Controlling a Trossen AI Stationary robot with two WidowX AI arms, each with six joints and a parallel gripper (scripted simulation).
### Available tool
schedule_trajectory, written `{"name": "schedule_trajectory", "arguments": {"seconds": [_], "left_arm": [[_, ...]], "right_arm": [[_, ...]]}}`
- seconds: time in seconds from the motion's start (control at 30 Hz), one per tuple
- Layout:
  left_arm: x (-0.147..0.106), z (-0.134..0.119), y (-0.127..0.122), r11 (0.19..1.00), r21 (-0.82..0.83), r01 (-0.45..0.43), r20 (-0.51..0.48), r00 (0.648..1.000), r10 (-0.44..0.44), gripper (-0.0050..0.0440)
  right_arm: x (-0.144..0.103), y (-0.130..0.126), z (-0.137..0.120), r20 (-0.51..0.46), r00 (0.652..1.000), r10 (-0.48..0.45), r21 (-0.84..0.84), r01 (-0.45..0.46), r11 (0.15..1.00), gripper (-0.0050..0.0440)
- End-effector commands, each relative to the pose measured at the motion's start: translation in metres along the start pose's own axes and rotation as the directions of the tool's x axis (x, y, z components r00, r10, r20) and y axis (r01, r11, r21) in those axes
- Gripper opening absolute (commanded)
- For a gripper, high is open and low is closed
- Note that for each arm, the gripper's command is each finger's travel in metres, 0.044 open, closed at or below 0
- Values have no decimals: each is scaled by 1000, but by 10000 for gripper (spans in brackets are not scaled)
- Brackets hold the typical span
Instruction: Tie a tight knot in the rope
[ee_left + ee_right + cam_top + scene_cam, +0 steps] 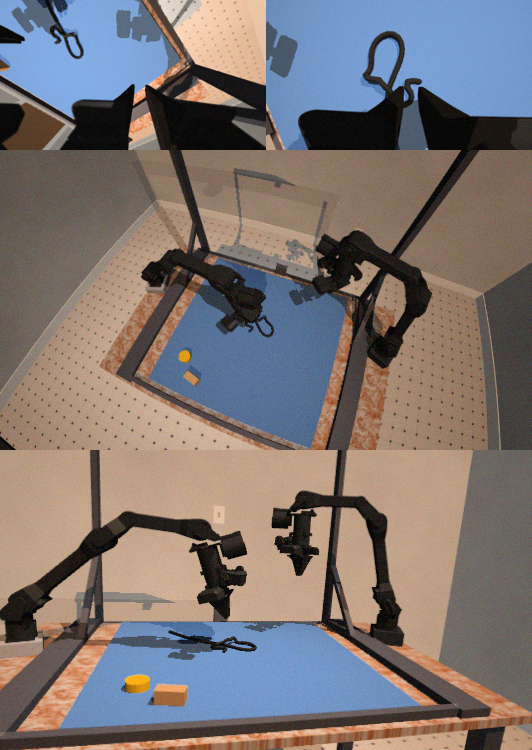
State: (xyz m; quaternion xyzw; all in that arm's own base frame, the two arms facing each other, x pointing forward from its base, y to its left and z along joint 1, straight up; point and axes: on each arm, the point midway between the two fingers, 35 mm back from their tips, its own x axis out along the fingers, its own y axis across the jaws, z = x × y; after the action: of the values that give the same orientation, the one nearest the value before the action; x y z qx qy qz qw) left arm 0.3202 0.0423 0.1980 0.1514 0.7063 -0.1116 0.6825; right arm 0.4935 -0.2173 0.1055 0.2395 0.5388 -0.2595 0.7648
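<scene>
Though narrow, left pincer (321, 285) (299, 573) (140, 86) and right pincer (245, 319) (228, 615) (23, 40) (410, 90) both empty; one rope (273, 330) (204, 640) (81, 50) (403, 50), one disc (184, 356) (137, 683), one block (191, 378) (170, 695).

Top looks steeply down from high up, exterior faces across from table height; both share the blue mat (260, 375) (280, 685)

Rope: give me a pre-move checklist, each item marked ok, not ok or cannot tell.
1. Right gripper holding nothing, fingers slightly apart: ok.
2. Left gripper holding nothing, fingers slightly apart: ok.
3. Both grippers raised off the table and the rope: ok.
4. Rope pulled tight: not ok; a wide loop stands open.
5. Rope end passed through to make a real knot: cannot tell; the crossing is partly hidden or too small.
6. Yellow disc apart from the rope: ok.
</scene>
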Motion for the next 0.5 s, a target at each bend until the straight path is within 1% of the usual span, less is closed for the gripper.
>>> {"name": "schedule_trajectory", "arguments": {"seconds": [0.0,0.03,0.1,0.17,0.4,0.47], "left_arm": [[-8,-2,0,1000,-8,-15,22,1000,15,85],[-8,-2,0,1000,-8,-15,22,1000,15,85],[-8,-2,0,1000,-8,-15,22,1000,15,85],[-8,-2,0,1000,-8,-15,22,1000,15,85],[-8,-2,0,1000,-8,-15,22,1000,15,85],[-8,-2,0,1000,-8,-15,22,1000,15,85]], "right_arm": [[-18,2,7,40,999,8,153,-14,988,65],[-18,2,7,40,999,8,153,-14,988,65],[-18,2,7,40,999,7,235,-16,972,65],[-18,2,7,40,999,7,270,-17,963,65],[-17,2,7,40,999,7,273,-18,962,65],[-12,4,7,40,999,7,273,-18,962,65]]}}
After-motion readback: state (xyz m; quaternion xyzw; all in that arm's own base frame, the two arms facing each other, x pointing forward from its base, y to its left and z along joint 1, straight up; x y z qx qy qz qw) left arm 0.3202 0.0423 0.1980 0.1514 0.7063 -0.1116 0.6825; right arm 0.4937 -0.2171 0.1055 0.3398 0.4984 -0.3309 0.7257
